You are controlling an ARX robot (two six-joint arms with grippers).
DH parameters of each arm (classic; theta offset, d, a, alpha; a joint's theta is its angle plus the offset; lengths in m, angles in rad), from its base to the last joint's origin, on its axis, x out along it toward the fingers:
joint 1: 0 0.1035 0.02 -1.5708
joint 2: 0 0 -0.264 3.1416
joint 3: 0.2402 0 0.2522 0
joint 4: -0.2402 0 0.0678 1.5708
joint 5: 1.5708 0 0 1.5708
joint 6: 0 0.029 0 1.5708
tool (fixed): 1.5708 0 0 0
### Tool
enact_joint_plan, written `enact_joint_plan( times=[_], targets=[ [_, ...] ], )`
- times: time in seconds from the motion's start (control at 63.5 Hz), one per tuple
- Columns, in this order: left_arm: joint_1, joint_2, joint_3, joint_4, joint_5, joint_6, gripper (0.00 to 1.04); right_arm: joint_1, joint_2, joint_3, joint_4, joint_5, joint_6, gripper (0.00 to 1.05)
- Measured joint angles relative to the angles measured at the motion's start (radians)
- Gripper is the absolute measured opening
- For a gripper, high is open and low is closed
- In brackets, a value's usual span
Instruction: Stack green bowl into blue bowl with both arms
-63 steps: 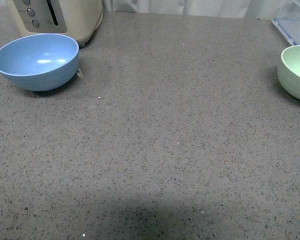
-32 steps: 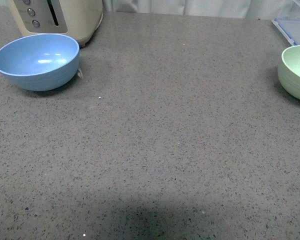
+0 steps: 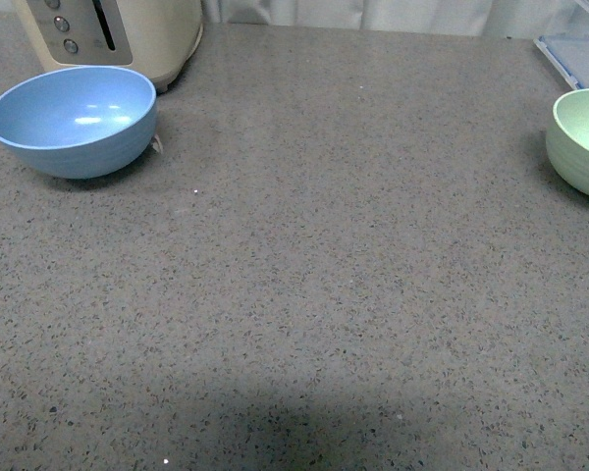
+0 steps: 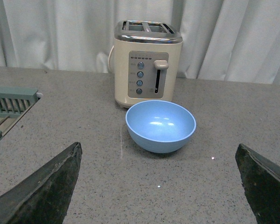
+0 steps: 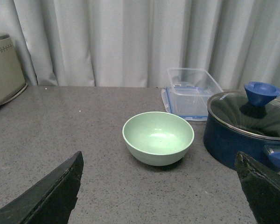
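The blue bowl (image 3: 73,119) stands upright and empty at the far left of the grey counter, just in front of a toaster. It also shows in the left wrist view (image 4: 160,125), ahead of my open left gripper (image 4: 163,186), whose black fingertips (image 4: 46,189) are wide apart and well short of it. The green bowl (image 3: 581,142) stands upright at the right edge, partly cut off. In the right wrist view it (image 5: 158,137) sits ahead of my open, empty right gripper (image 5: 163,189). Neither arm shows in the front view.
A beige toaster (image 4: 147,63) stands behind the blue bowl. A green dish rack (image 4: 9,105) lies beside it. A clear plastic box (image 5: 192,92) and a dark blue lidded pot (image 5: 248,126) stand close to the green bowl. Curtains hang behind the counter (image 3: 314,255).
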Motion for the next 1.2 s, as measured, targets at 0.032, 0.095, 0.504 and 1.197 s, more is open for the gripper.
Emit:
enact_joint_plan(
  times=[0.032, 0.095, 0.504, 1.197],
  targets=[
    [0.000, 0.000, 0.000, 0.000, 0.000, 0.000, 0.98, 0.000, 0.000, 0.000, 0.000, 0.000, 0.000, 0.95],
    [0.000, 0.000, 0.000, 0.000, 0.000, 0.000, 0.98, 0.000, 0.000, 0.000, 0.000, 0.000, 0.000, 0.95],
    [0.000, 0.000, 0.000, 0.000, 0.000, 0.000, 0.98, 0.000, 0.000, 0.000, 0.000, 0.000, 0.000, 0.95],
    [-0.073, 0.264, 0.130, -0.290, -0.373, -0.185, 0.98, 0.000, 0.000, 0.000, 0.000, 0.002, 0.000, 0.95]
  ],
)
